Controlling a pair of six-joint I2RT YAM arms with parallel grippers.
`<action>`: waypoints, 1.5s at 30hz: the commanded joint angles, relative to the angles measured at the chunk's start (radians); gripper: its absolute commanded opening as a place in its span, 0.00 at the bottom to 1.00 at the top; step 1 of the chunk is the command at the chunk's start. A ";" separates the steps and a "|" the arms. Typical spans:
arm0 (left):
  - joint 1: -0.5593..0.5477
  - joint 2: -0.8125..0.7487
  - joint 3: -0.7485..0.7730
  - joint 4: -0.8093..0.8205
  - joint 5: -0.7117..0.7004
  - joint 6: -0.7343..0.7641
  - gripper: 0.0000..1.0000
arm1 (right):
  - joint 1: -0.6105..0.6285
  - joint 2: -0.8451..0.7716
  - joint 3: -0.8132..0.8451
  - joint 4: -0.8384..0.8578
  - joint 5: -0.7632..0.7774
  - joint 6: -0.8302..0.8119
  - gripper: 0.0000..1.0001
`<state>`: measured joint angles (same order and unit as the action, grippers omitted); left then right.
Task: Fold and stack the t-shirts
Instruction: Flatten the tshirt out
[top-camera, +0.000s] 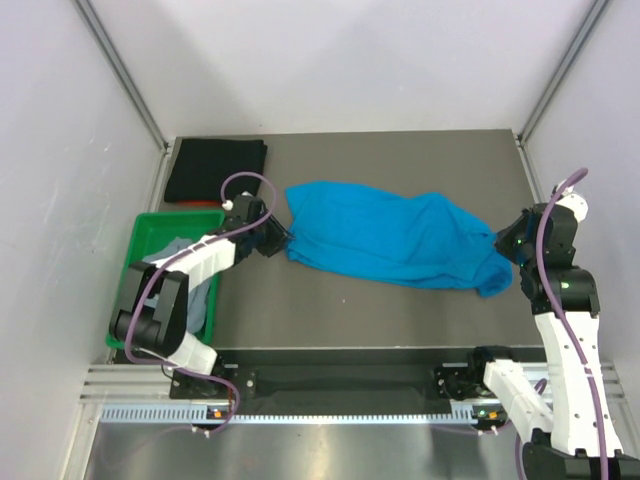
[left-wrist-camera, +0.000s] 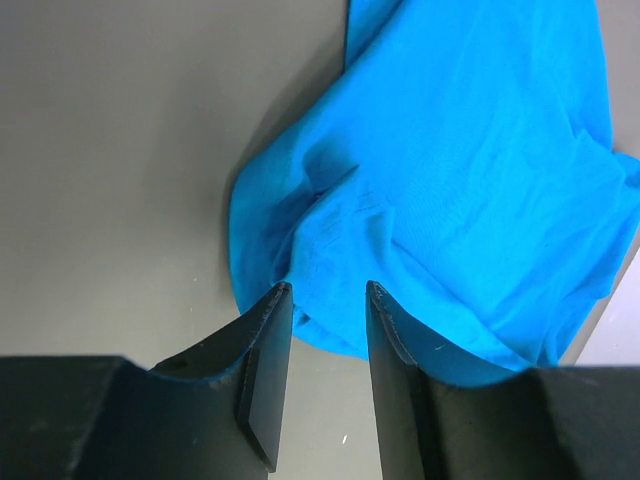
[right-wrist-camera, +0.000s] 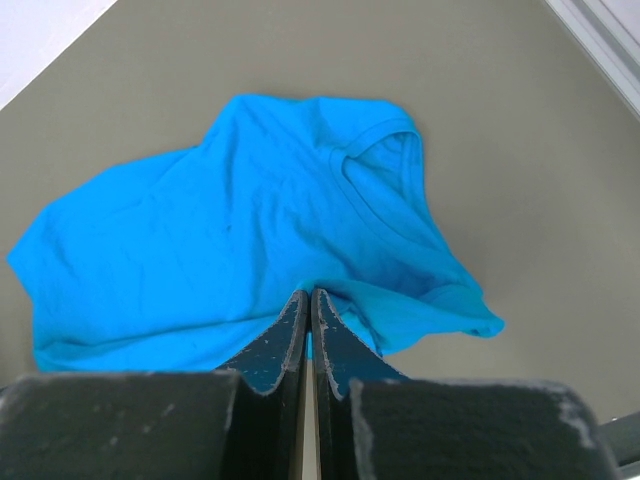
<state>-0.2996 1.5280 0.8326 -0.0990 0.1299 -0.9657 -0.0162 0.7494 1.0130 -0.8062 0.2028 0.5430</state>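
Observation:
A bright blue t-shirt (top-camera: 395, 238) lies spread and crumpled across the middle of the grey table. My left gripper (top-camera: 281, 238) is open at the shirt's left edge; in the left wrist view its fingertips (left-wrist-camera: 372, 292) straddle the cloth's edge (left-wrist-camera: 330, 325) without clamping it. My right gripper (top-camera: 503, 243) is shut on the shirt's right edge; in the right wrist view the jaws (right-wrist-camera: 310, 296) pinch a fold of blue cloth (right-wrist-camera: 250, 220) near the collar. A folded black t-shirt (top-camera: 215, 168) lies at the back left.
A green bin (top-camera: 150, 235) with greyish-blue cloth (top-camera: 190, 260) in it stands at the table's left edge under my left arm. White walls with metal frame posts (top-camera: 125, 75) enclose the table. A metal rail (top-camera: 340, 385) runs along the near edge.

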 joint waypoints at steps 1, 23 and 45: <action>0.004 0.017 -0.018 0.084 -0.001 -0.031 0.40 | -0.010 -0.001 0.015 0.045 -0.013 0.006 0.00; 0.002 0.026 -0.059 0.091 -0.039 -0.051 0.41 | -0.010 -0.015 -0.005 0.047 -0.025 0.011 0.00; 0.001 0.047 -0.053 0.171 -0.015 -0.064 0.19 | -0.010 -0.021 -0.028 0.053 -0.034 0.017 0.00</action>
<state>-0.3000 1.5867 0.7738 0.0090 0.1146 -1.0286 -0.0162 0.7380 0.9871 -0.7925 0.1734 0.5533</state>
